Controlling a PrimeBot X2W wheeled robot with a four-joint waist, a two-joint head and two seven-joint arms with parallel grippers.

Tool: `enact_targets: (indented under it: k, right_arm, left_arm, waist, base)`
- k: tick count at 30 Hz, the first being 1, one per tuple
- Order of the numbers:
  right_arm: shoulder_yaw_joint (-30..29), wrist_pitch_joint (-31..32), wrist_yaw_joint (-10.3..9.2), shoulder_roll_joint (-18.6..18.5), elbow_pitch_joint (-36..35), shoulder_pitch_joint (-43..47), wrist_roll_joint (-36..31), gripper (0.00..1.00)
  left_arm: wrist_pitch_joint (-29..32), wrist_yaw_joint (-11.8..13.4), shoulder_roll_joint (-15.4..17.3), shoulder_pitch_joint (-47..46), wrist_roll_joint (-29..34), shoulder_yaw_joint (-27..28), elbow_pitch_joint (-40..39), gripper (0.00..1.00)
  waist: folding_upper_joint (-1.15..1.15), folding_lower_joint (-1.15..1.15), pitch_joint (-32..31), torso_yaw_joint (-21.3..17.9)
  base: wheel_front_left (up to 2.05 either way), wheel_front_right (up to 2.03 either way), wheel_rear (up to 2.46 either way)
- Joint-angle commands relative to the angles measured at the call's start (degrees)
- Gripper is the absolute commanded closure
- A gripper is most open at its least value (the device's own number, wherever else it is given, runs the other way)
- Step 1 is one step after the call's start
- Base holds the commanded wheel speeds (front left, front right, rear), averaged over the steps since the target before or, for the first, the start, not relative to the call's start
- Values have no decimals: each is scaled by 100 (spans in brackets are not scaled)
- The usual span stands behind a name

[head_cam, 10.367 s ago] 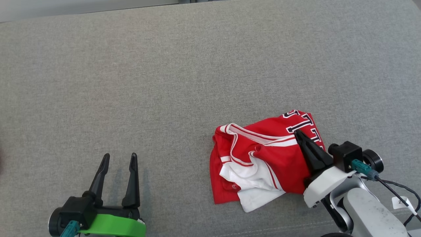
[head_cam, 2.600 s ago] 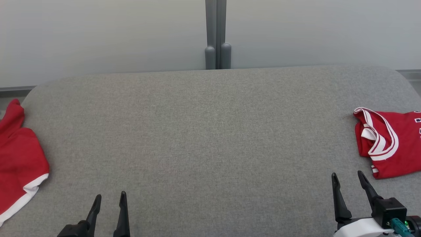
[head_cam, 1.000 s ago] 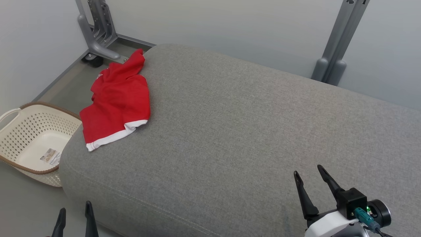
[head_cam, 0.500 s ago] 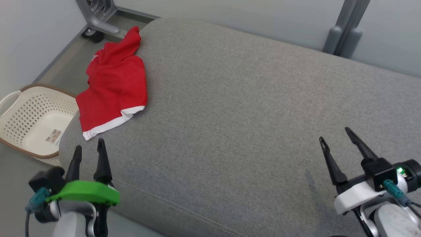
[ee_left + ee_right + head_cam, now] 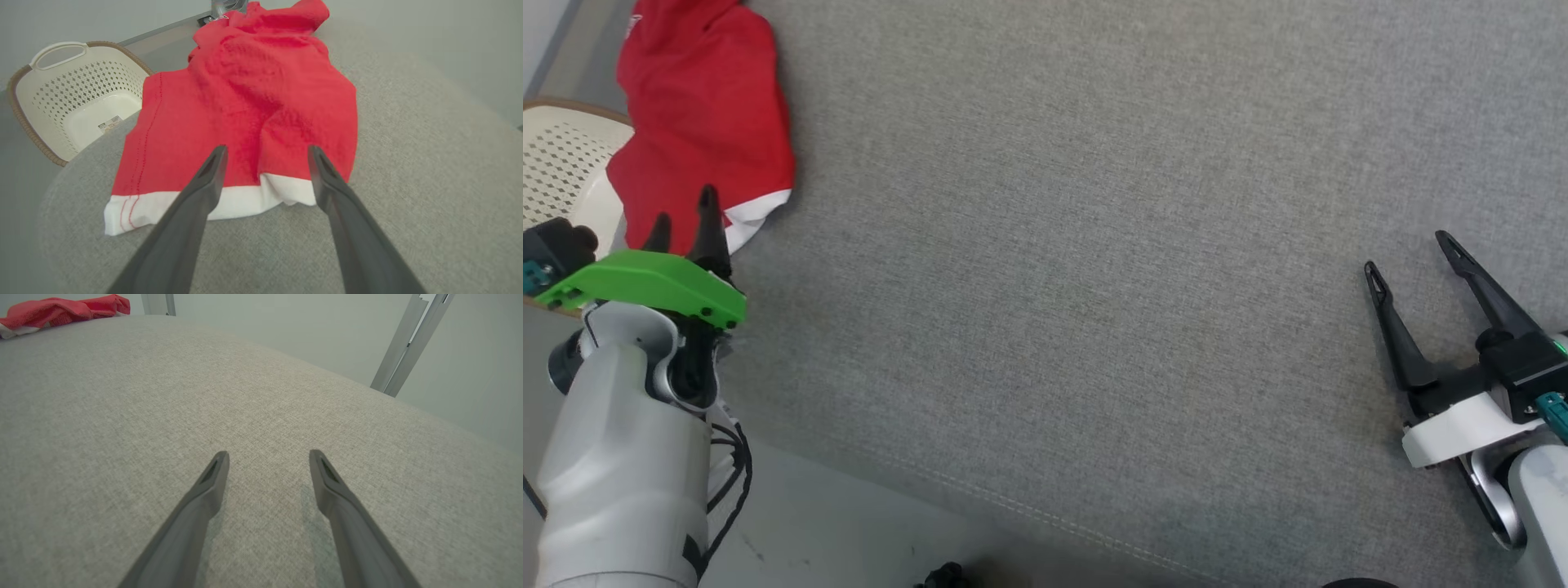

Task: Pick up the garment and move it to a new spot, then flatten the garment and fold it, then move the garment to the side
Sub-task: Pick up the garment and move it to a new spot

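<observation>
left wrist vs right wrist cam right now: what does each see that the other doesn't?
Left wrist: the open left gripper close before the red garment, and a cream perforated basket beside the grey cushion. Right wrist: the open right gripper over bare fabric, and a slanted grey post at the wall. Both: the red garment, far off in the right wrist view, and the grey cushion.

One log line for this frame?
stage: pre-grasp | left end effector: open, aimed at red garment hem, no grip | right end effector: open, over grey cushion
</observation>
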Motion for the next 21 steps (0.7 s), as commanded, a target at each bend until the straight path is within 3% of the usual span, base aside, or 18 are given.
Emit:
enact_targets:
  k: [1, 9, 17, 18, 19, 21]
  right_arm:
    - [-21, -14, -8, -45, -47, -4, 4, 0]
    - [-95, 10, -10, -160, -220, 306, 24, 0]
    - [-212, 42, -10, -154, -289, 552, -3, 0]
    - [-226, 42, -10, -144, -284, 588, -6, 0]
    - [-230, 42, -10, -131, -277, 607, -5, 0]
    - [-219, 42, -9, -101, -257, 597, 9, 0]
  left_arm:
    - [31, 11, 14, -142, -67, -13, 72, 0]
    - [222, 11, 325, -683, -511, -155, 1215, 0]
    - [148, 11, 194, -837, -719, -203, 1786, 0]
    - [155, 11, 170, -820, -732, -236, 1823, 19]
    - [171, 11, 163, -807, -740, -266, 1857, 52]
    - [185, 11, 160, -784, -777, -319, 1902, 88]
  waist:
    - [0, -1, 709, -408]
    - [0, -1, 874, -662]
    - [0, -1, 911, -672]
    - [0, -1, 897, -663]
    - [0, -1, 882, -655]
    - [0, -1, 843, -638]
  base:
    - [0, 0, 0]
    - [0, 0, 0]
    - [0, 0, 0]
    - [0, 0, 0]
    - [0, 0, 0]
    - [0, 0, 0]
